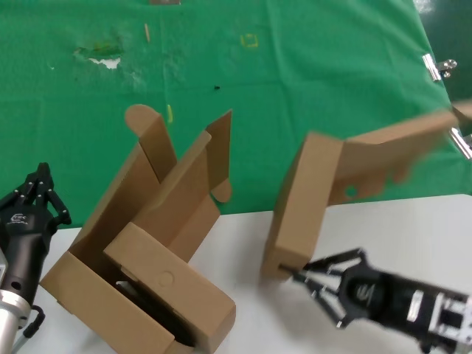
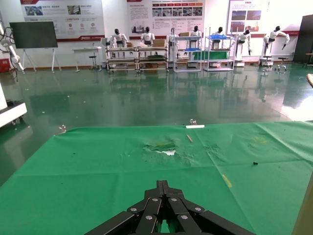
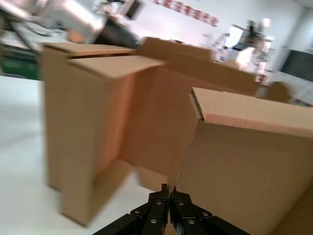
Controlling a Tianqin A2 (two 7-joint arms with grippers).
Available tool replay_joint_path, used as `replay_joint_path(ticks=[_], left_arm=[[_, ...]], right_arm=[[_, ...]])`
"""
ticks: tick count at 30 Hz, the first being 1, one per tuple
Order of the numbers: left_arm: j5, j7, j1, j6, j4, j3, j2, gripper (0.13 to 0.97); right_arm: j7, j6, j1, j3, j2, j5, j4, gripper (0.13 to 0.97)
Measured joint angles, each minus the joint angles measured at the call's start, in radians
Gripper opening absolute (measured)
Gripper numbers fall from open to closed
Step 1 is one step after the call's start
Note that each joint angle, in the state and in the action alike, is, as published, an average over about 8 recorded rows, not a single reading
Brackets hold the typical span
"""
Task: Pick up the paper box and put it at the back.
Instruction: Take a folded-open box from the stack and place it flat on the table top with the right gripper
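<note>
Three brown boxes, right arm at work.
Right gripper [image 1: 295, 274], lower right, pinches the bottom corner of the tilted paper box [image 1: 313, 203], right of centre, straddling the white tabletop [image 1: 243, 247] and green cloth [image 1: 310, 81]. Left gripper [image 1: 40, 181], fingertips together, waits far left beside the other boxes [image 1: 147, 280].

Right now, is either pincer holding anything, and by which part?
The right pincer grips the brown cardboard paper box by its bottom edge; the left pincer holds nothing.
</note>
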Motion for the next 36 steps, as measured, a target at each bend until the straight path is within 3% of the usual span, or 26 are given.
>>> replay_joint_path(ticks=[6, 10, 16, 22, 30, 36], left_arm=[[0.000, 0.000, 0.000, 0.000, 0.000, 0.000, 0.000, 0.140], [0.000, 0.000, 0.000, 0.000, 0.000, 0.000, 0.000, 0.140], [0.000, 0.000, 0.000, 0.000, 0.000, 0.000, 0.000, 0.140], [0.000, 0.000, 0.000, 0.000, 0.000, 0.000, 0.000, 0.140], [0.000, 0.000, 0.000, 0.000, 0.000, 0.000, 0.000, 0.140], [0.000, 0.000, 0.000, 0.000, 0.000, 0.000, 0.000, 0.140]], right_arm=[[0.152, 0.093, -0.010, 0.077, 0.075, 0.004, 0.113, 0.147], [0.280, 0.151, 0.034, 0.072, 0.156, -0.061, 0.168, 0.141], [0.501, 0.175, 0.191, -0.067, 0.295, -0.283, 0.171, 0.138], [0.719, 0.067, 0.424, -0.254, 0.382, -0.548, 0.130, 0.138], [0.903, -0.150, 0.725, -0.447, 0.299, -0.876, 0.025, 0.138], [0.939, -0.179, 0.839, -0.533, 0.164, -1.033, -0.101, 0.138]])
